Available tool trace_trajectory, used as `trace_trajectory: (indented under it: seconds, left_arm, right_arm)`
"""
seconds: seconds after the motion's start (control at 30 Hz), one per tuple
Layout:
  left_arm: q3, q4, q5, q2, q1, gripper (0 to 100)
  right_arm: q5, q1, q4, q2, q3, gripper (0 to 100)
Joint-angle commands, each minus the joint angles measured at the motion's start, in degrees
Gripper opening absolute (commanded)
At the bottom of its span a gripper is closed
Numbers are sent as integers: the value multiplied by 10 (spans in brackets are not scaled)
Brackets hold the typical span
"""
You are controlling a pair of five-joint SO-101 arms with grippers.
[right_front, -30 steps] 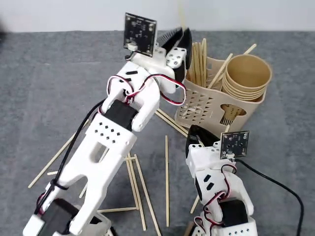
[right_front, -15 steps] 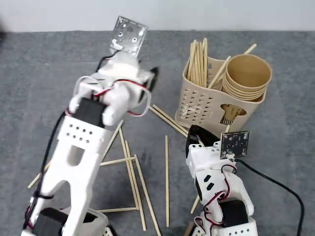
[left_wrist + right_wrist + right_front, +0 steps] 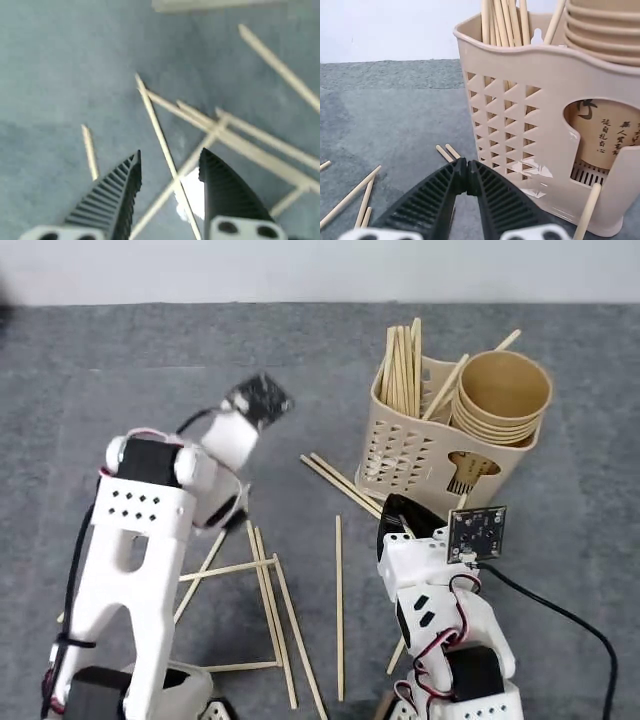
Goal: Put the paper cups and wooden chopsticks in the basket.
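The right gripper [image 3: 467, 165], black with ridged jaws, is pinched shut on nothing. It sits low over the grey felt-like table cover [image 3: 385, 115], just in front of the beige perforated plastic basket [image 3: 530, 100]. Its wrist view shows a cut-out window in the basket wall with a printed cup behind it, and one stick [image 3: 587, 210] leaning against that wall. From above, the right gripper [image 3: 397, 504] lies by the basket's near corner.

The left gripper [image 3: 171, 155] hangs with its jaws spread, holding nothing, above loose pale wooden chopsticks [image 3: 157, 125]. One stick runs through the gap between the jaws and another crosses it (about seven sticks there, some blurred). The high view shows the white left arm [image 3: 140, 540] bent over the same scatter. There roughly ten chopsticks [image 3: 339, 605] lie on the cover, some partly under the arms.

Farthest, the basket [image 3: 405, 455] stands upright with two compartments. About six chopsticks [image 3: 403, 360] stand bundled in the one nearer the left arm. A nested stack of tan paper cups [image 3: 505, 390] fills the other (five or six rims; I cannot count exactly), with two more sticks slanting beside it.
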Motion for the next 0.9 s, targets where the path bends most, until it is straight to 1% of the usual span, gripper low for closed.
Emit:
trace_trajectory:
  seconds: [0.0, 0.07, 0.27, 0.4, 0.5, 0.67, 0.77, 0.87]
  left_arm:
    - [68, 6, -59, -25, -14, 193]
    - [116, -10, -86, -25, -24, 194]
    - [208, -105, -91, -25, -76, 276]
    - [235, -153, -91, -22, -83, 288]
    - [248, -186, -91, 11, -79, 288]
    - [215, -237, -87, 138, -89, 287]
    - [159, -234, -86, 214, -96, 286]
    - [91, -204, -56, 270, -97, 263]
  right_arm:
    - [-2, 0, -15, -5, -3, 12]
    - [-2, 0, -15, -5, -3, 12]
    - [-2, 0, -15, -5, -3, 12]
    - [-2, 0, -15, -5, -3, 12]
    - [-2, 0, -15, -5, -3, 12]
    - [-2, 0, -15, -5, -3, 12]
    - [-2, 0, -15, -5, -3, 12]
    - [-2, 0, -15, -5, -3, 12]
